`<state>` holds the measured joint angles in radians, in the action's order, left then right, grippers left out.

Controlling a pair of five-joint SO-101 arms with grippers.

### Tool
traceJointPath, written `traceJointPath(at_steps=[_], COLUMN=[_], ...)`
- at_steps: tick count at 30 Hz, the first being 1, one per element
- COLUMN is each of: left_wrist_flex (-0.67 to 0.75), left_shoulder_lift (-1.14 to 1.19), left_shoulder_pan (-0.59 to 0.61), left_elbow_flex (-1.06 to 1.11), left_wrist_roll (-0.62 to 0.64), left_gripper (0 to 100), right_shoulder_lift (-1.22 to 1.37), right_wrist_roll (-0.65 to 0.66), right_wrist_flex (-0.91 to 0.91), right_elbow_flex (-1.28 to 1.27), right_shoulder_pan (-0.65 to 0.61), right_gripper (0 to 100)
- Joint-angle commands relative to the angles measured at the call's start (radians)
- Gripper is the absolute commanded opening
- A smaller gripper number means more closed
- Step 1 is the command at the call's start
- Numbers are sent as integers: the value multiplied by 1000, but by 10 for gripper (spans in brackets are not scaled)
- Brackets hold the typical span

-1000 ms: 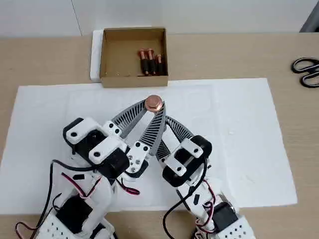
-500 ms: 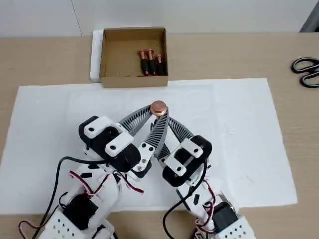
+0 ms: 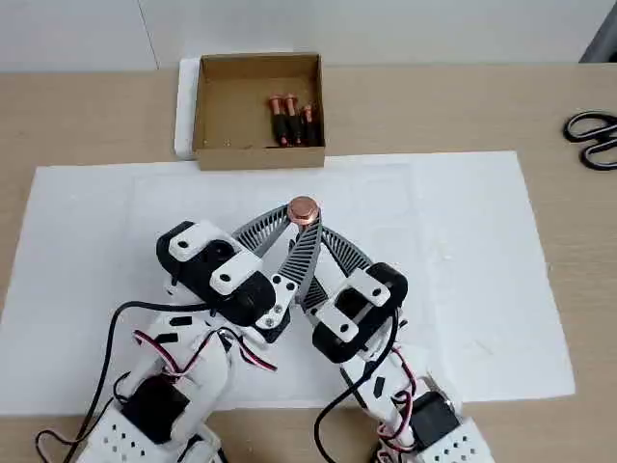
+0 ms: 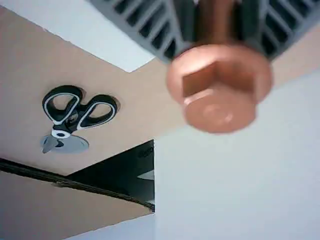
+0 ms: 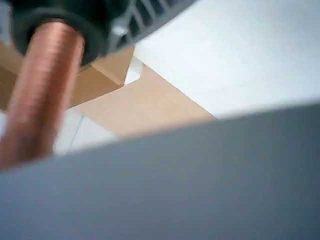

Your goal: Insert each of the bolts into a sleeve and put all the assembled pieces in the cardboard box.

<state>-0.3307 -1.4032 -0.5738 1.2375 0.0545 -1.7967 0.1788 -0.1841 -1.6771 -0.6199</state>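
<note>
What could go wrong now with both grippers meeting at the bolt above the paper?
The left gripper pinches the bolt just behind its head; a slip could drop it onto the paper. The bolt's shaft sits in the sleeve at the right gripper; a tilt could jam it. The grippers cross closely and might knock together.

A sheet [image 3: 463, 270] is lying across the table [image 3: 96, 116], and the cardboard box [image 3: 258, 157] is sitting at the sheet's far edge, left of centre. Three assembled pieces [image 3: 289, 121] are lying side by side in the box's right half. The scissors [image 3: 593, 138] are resting on the table beyond the sheet's far right corner. Just on the near side of the box, over the sheet, the bolt [image 3: 303, 209] is sitting between the left gripper [image 3: 297, 220] on its near left and the right gripper [image 3: 318, 227] on its near right.
</note>
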Motion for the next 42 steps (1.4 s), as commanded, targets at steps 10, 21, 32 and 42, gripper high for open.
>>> traceJointPath(at_steps=[10,21,32,42], left_wrist_flex=[-3,-106,-166,-222], left_shoulder_lift=[-6,-8,-3,-8], left_shoulder_pan=[20,20,23,28], left_elbow_flex=[24,19,15,-5], left_wrist_roll=[-6,-6,-8,-9], left_gripper=[6,8,226,239], right_shoulder_lift=[-18,-18,-18,-18], right_wrist_roll=[5,2,2,2], right_wrist_flex=[-2,-2,-2,-2], right_elbow_flex=[-5,-5,-5,-5], right_shoulder_pan=[-1,-1,-1,-1], right_gripper=[5,5,5,5])
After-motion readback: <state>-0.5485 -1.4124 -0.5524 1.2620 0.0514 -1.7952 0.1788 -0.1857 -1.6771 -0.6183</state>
